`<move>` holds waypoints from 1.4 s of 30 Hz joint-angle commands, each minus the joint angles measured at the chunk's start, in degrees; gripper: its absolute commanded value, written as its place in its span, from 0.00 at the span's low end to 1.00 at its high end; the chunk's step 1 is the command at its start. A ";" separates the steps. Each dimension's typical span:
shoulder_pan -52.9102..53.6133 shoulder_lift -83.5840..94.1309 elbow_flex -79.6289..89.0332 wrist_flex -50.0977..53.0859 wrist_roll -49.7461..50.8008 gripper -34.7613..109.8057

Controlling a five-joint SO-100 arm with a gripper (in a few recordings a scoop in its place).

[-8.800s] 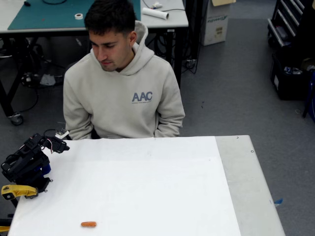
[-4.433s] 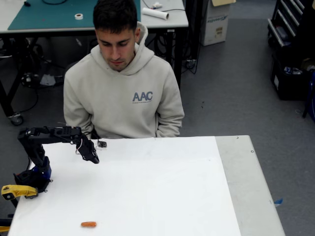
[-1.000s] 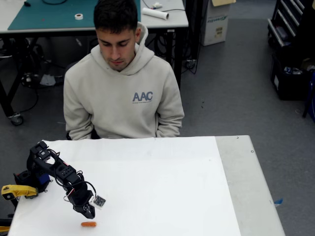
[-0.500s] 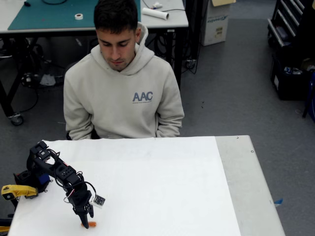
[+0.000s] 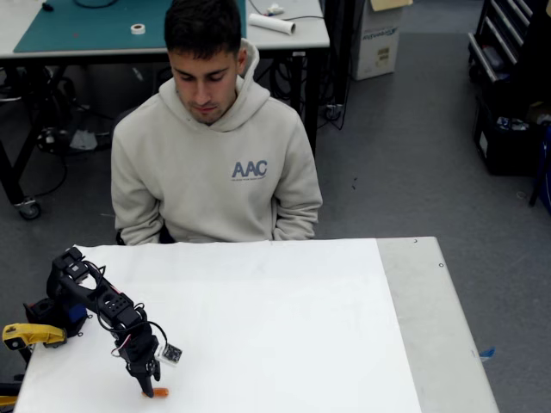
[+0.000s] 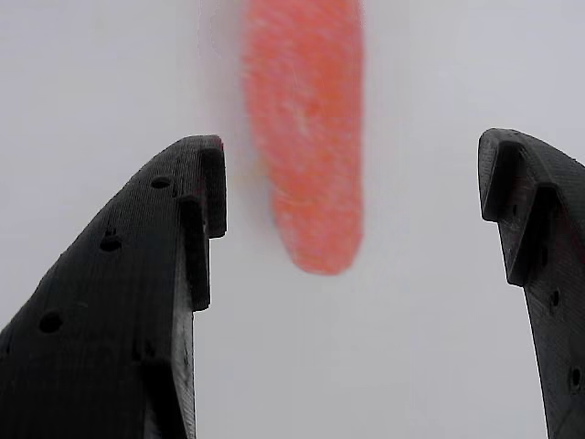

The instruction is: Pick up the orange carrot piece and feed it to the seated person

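since half a second back the black two-finger gripper (image 5: 149,391) has sunk only a touch lower at the near left corner of the white-covered table (image 5: 284,327), and its tips now meet the surface right at the small bright-orange carrot piece (image 5: 160,392), where a second ago they hung just above and beside it. the seated person in the light beige hoodie with "aac" on the chest (image 5: 215,163) has not shifted, head tilted down at the far edge of the table, well apart from the gripper. in the wrist view the gripper (image 6: 352,238) stands partly open, its dark plastic fingers (image 6: 128,302) spread to either side with pale table showing between them. the carrot piece (image 6: 306,128) lies lengthwise in that gap, closer to the left finger than the right, and i can't tell whether it touches that finger; it is clear of the right one. its rounded end stops about level with the fingertips, and the rest runs out past the top edge. it looks like a stubby, soft-edged cylinder, orange-red with a paler mottled patch, blurred this close. a yellow plastic clamp (image 5: 30,334) sits by the arm's base, behind the jaws.
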 commanded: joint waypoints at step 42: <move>3.34 -2.29 -1.32 0.18 -6.68 0.23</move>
